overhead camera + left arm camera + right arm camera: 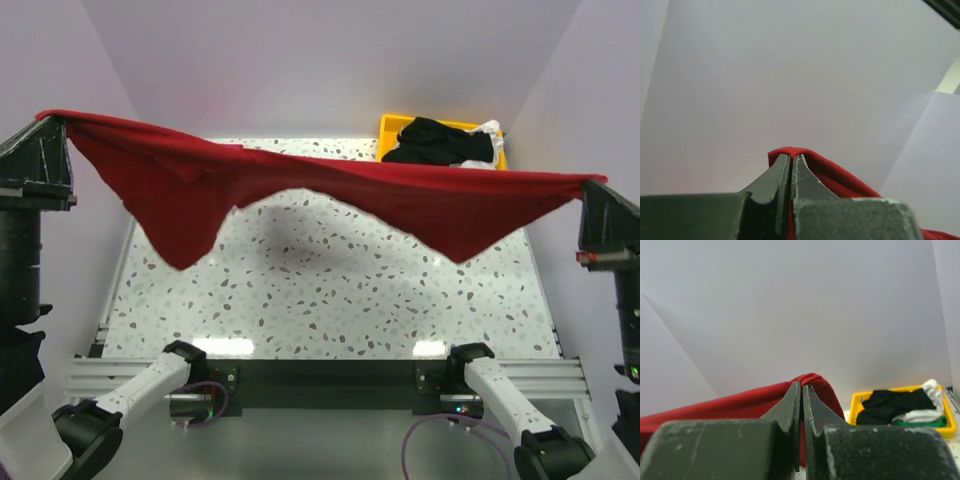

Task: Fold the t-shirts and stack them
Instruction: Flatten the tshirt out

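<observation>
A dark red t-shirt (320, 185) hangs stretched wide in the air above the speckled table (330, 290). My left gripper (55, 122) is shut on its left end, which folds over the fingertips in the left wrist view (830, 172). My right gripper (592, 185) is shut on its right end, seen as red cloth in the right wrist view (740, 402). The cloth sags in two points between the grippers. More shirts, black (435, 142), white (488, 128) and green (920, 422), lie bunched in the yellow tray.
The yellow tray (392, 125) stands at the table's back right corner; it also shows in the right wrist view (856, 407). Pale walls enclose the table on three sides. Both arm bases sit at the near edge.
</observation>
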{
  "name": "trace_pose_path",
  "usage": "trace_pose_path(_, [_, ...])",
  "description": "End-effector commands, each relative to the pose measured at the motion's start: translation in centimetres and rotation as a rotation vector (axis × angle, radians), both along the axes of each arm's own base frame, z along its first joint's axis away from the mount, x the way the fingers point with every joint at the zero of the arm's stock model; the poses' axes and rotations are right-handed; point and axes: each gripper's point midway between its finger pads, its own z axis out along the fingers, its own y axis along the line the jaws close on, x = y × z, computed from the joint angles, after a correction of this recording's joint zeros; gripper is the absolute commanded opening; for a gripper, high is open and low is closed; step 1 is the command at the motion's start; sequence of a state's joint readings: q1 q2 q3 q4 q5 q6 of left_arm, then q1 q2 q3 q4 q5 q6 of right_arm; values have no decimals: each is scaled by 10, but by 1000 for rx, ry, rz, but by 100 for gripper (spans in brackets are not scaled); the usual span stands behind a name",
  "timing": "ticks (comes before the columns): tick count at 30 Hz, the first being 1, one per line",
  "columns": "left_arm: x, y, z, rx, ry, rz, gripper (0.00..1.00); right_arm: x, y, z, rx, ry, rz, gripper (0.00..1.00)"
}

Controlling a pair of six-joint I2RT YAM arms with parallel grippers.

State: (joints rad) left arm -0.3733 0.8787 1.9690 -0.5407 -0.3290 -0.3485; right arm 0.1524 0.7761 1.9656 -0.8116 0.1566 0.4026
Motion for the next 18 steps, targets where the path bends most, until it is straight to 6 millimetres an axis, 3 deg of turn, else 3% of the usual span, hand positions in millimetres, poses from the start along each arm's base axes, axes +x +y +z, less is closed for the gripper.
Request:
trace_pose_path(1, [-20,-8,21,23,-73,-73,0,-32,-9,17,14,-80,-21,0])
trace_pose_path(2, [-34,-4,32,24,-111,-70,0,-42,-14,22,23,-106,-41,0])
trace_pose_path(4, [-41,0,42,26,-139,-60,0,-49,-17,26,28,-126,-54,0])
trace_pose_path(7, [-25,-1,43,38,-114,-31,0,-42,-23,25,33,-111,-91,0])
trace_pose_path(8, [-16,-2,40,49,-98,-17,0,-28,-23,20,30,-79,-97,0])
trace_pose_path(10, [22,-8,21,68,-8,25,0,-7,-24,10,25,-28,-120,0])
trace_pose_path(11, [37,-11,12,83,24,40,0,18,-21,-7,13,41,-131,0])
trace_pose_path(13, [72,-12,-6,75,79,99,0,47,-23,-24,18,91,-162,0])
trace_pose_path(14, [104,-21,-39,105,164,117,0,75,-21,-54,6,179,-182,0])
trace_pose_path(15, [129,-27,-53,110,195,136,0,97,-20,-71,2,234,-195,0])
trace_pose_path(16, [156,-31,-87,131,281,171,0,113,-22,-83,8,260,-223,0])
trace_pose_path(17, [175,-35,-105,150,328,188,0,137,-20,-121,-7,354,-235,0])
trace_pose_path(18, [204,-40,-129,166,386,219,0,157,-17,-135,-6,378,-236,0])
